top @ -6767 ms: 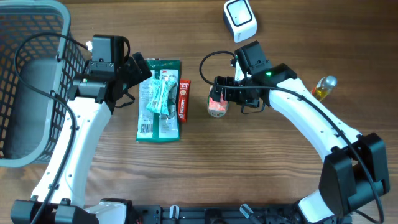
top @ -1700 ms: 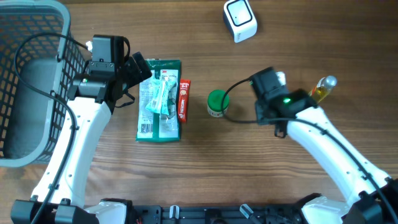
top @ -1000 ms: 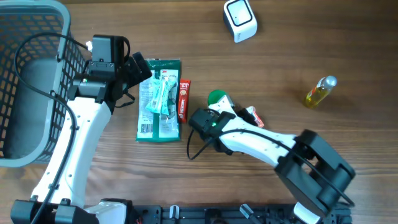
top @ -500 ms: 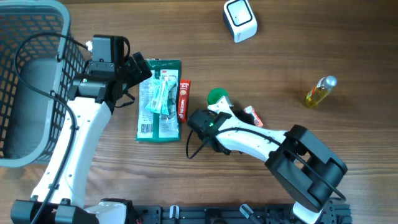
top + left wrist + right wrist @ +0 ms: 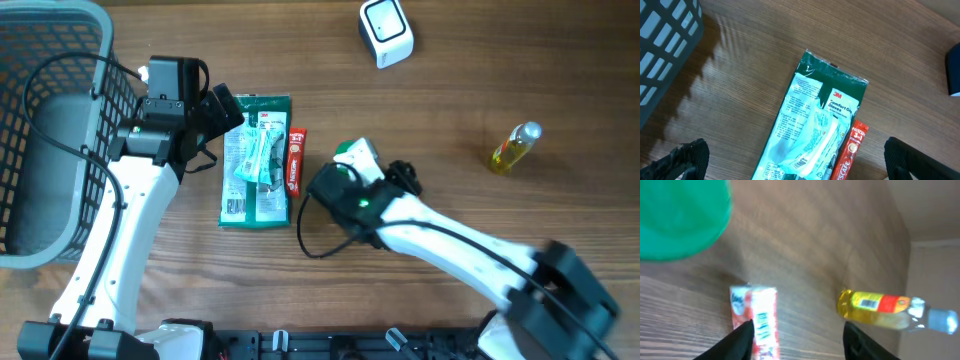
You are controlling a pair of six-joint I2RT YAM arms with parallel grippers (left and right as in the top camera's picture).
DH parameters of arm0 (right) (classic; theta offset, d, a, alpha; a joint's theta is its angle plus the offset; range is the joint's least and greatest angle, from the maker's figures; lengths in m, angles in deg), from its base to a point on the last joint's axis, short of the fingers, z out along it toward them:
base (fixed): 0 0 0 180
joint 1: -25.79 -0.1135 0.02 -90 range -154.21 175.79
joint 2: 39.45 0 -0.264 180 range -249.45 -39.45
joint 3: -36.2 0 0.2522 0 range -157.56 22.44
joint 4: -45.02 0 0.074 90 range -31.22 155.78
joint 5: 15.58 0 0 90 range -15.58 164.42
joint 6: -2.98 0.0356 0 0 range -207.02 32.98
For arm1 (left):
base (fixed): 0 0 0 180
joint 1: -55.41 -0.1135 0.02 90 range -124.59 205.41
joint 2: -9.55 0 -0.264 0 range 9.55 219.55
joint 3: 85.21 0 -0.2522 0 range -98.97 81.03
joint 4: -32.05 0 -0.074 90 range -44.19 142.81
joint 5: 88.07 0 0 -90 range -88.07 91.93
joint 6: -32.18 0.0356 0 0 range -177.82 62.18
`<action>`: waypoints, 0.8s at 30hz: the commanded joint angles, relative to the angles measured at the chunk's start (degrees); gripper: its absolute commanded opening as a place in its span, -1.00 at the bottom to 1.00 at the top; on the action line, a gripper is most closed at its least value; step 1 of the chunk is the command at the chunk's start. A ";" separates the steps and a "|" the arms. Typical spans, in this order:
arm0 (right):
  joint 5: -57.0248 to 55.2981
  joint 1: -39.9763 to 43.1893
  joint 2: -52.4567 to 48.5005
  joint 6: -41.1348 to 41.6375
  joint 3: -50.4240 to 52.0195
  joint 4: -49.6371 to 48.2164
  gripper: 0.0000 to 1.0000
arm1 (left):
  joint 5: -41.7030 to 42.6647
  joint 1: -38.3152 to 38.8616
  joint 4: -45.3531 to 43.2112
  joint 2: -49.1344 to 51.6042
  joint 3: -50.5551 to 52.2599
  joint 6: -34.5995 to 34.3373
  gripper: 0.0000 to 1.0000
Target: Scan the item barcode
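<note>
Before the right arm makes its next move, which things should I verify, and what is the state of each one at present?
1. Right end effector open and empty: ok.
2. Barcode on the red-and-white packet facing up: ok.
3. Packet centred in the right end effector's gap: not ok, it lies toward one side.
4. Scanner free of obstruction: ok.
5. Left end effector open and empty above the glove pack: ok.
6. Right wrist view sharp enough to aim: not ok, blurred.
</note>
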 commanded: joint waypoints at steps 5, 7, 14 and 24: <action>32.65 12.04 5.88 -3.26 -0.76 -1.97 0.54 | -0.37 -0.20 0.04 -0.22 -0.72 0.09 0.99; 38.16 16.31 5.66 -3.26 -0.17 -1.75 0.54 | -0.37 -0.20 0.02 -0.22 -0.72 0.07 1.00; 43.91 21.92 5.64 -4.52 2.08 -1.79 0.53 | -0.37 -0.20 0.04 -0.22 -0.70 0.09 1.00; 43.60 21.94 0.20 -4.55 6.21 -7.50 0.41 | -0.37 -0.20 0.04 -0.22 -0.72 0.09 1.00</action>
